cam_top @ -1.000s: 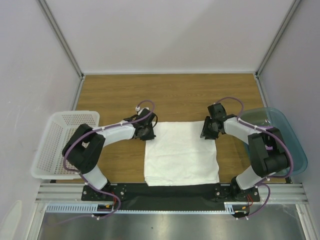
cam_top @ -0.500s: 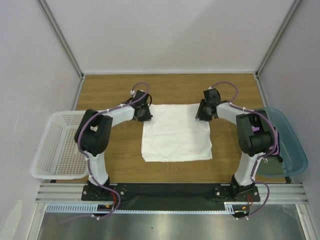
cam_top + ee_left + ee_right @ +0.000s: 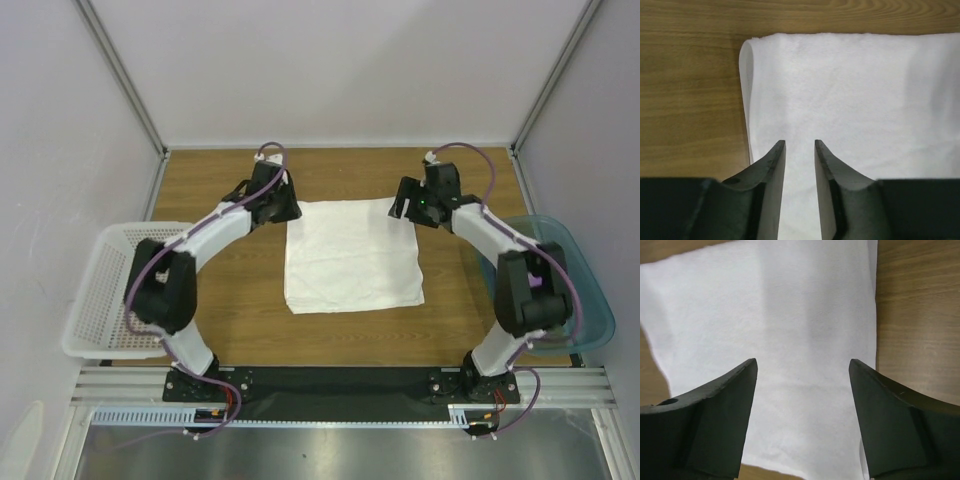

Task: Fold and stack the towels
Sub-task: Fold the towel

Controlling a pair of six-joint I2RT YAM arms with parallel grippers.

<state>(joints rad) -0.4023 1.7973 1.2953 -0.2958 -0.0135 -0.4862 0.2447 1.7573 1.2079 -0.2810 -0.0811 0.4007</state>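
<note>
White towel (image 3: 352, 255) lies folded flat mid tabletop (image 3: 240, 320), left claw (image 3: 799, 144) narrowly parted, right claw (image 3: 803, 362) wide open, both empty nearer the tabletop's far edge; stacking looks undone, a purple towel partly showing in the teal bin.

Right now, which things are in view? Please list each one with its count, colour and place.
towel: one, white, folded, flat at the middle of the table
towel: one, purple, in the teal bin, partly behind the right arm
basket: one, white, perforated, at the table's left edge
bin: one, translucent teal, at the table's right edge, partly behind the right arm
table: one, brown wood, under the towel
left gripper: one, black, at the towel's far left corner, jaws a little apart, holding nothing
right gripper: one, black, at the towel's far right corner, jaws wide apart, holding nothing
</note>
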